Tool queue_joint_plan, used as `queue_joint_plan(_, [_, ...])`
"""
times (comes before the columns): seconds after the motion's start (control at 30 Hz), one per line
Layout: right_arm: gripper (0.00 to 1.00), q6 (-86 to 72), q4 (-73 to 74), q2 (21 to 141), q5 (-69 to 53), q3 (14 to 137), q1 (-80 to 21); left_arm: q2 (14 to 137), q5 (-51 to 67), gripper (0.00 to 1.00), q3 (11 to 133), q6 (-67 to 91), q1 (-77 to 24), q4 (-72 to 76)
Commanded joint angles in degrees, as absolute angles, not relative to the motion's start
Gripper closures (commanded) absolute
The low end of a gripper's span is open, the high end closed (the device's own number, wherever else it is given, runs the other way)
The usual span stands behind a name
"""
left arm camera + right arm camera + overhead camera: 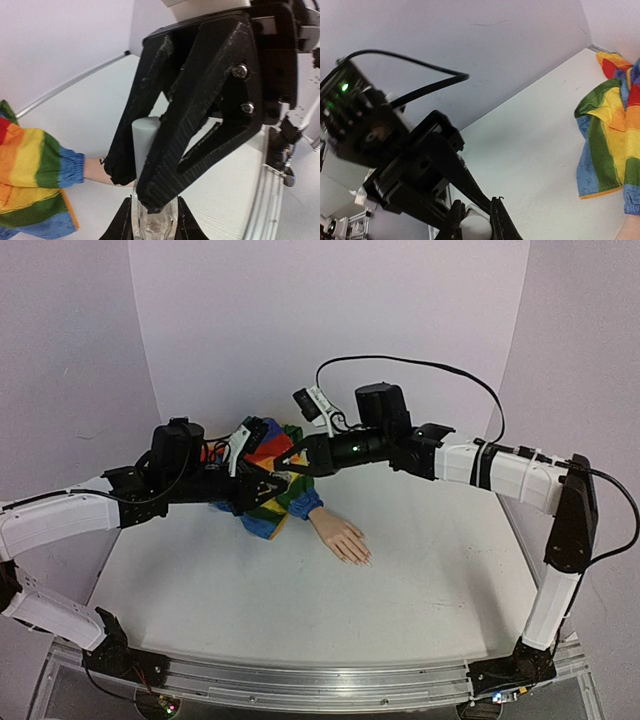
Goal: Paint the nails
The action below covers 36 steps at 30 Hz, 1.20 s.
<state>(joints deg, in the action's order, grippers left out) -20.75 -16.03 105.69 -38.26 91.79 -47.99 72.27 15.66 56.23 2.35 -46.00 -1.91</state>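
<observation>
Black left tool (152,220) clamped tight on clear bottle (150,229), glass pinched between both fingers. Right tool (476,222) closed on white cap (145,145) topping same bottle. Two tools meet over rainbow sleeve (262,523) toward back of bench (300,620). Peach hand (338,535) sticks out of sleeve, lies on bench, fingers pointing near-right. Nails (360,558) at fingertips, tiny, pale, apart from both tools, to their right.

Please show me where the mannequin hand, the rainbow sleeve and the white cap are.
mannequin hand (340,537), top external view, on the back of the hand.
rainbow sleeve (32,160), left wrist view, on a yellow stripe.
white cap (146,145), left wrist view, on its side wall.
</observation>
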Motion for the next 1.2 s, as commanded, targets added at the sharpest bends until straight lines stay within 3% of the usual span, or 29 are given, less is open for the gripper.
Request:
queue_joint_plan(0.0, [0.96, -14.2, -18.5, 99.4, -60.3, 87.5, -49.6, 69.7, 37.0, 1.0, 60.5, 7.6, -45.3, 2.5])
queue_joint_plan(0.17, [1.0, -10.3, -16.7, 94.5, -65.9, 81.1, -50.7, 71.8, 53.9, 1.0, 63.1, 12.4, -45.0, 2.4])
queue_joint_plan(0.3, [0.97, -10.2, -15.7, 92.5, -61.5, 79.1, -51.6, 72.4, 52.0, 1.0, 63.5, 13.7, -45.0, 2.4])
queue_joint_plan(0.4, [0.8, -10.7, -15.1, 91.3, -56.0, 78.9, -52.2, 71.8, 47.2, 1.0, 62.9, 12.9, -45.0, 2.5])
queue_joint_plan(0.53, [0.49, -12.9, -12.8, 89.2, -41.0, 79.1, -52.3, 70.1, 38.9, 1.0, 60.1, 8.9, -45.0, 2.4])
queue_joint_plan(0.73, [0.25, -14.2, -1.1, 89.9, -28.8, 84.2, -52.1, 68.4, 23.3, 1.0, 54.1, -3.2, -46.7, 1.7])
queue_joint_plan(0.9, [0.22, -15.5, 8.8, 93.7, -26.5, 91.0, -52.0, 68.5, 17.4, 1.0, 52.6, -10.6, -47.8, 1.6])
queue_joint_plan(1.17, [0.29, -16.3, 14.5, 100.7, -25.7, 100.7, -52.1, 69.3, 15.7, 1.0, 52.7, -14.4, -48.0, 1.3])
